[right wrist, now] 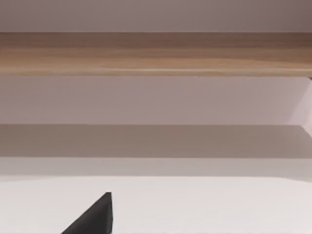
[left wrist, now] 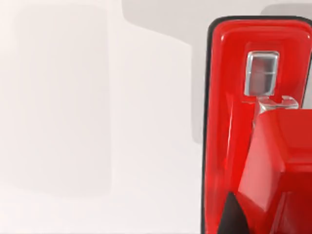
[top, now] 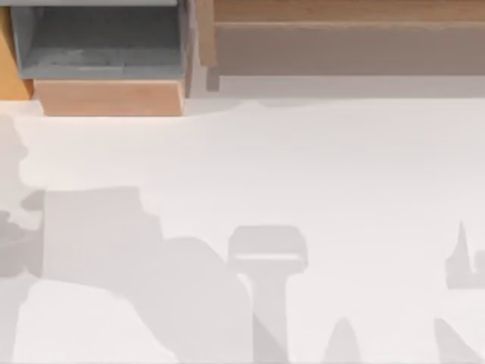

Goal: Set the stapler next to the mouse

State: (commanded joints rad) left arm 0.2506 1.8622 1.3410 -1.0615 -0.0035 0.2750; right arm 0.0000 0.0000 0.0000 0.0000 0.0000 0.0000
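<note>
The stapler [left wrist: 234,122] sits close under our left wrist camera, at three o'clock in that view, on the white tabletop [left wrist: 97,122]. We judge it rigid, glossy and slippery, best pinched across its long sides near mid-length. Whether our left end effector's fingers are apart or together, we cannot tell.
</note>
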